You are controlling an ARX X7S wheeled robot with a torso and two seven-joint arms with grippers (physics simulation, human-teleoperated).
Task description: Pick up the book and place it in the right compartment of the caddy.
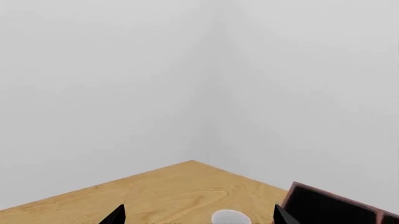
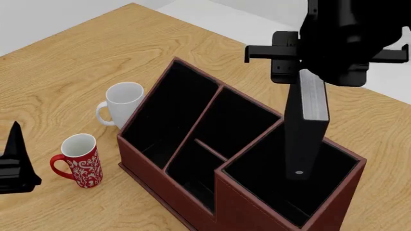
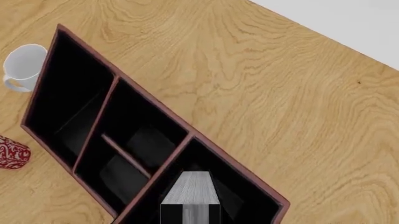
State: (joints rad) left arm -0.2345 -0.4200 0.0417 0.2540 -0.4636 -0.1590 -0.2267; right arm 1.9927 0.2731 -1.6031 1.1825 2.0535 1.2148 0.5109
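Observation:
My right gripper is shut on the black book and holds it upright by its upper end. The book's lower end hangs over the opening of the right compartment of the reddish-brown caddy; I cannot tell whether it touches the floor. In the right wrist view the book's white page edges show above that compartment. My left gripper is open and empty at the table's left side, apart from the caddy. Its fingertips stand wide apart.
A white mug stands by the caddy's left wall and shows in both wrist views. A red patterned mug stands near the caddy's front left corner. The wooden table ends at the back, with a wall behind.

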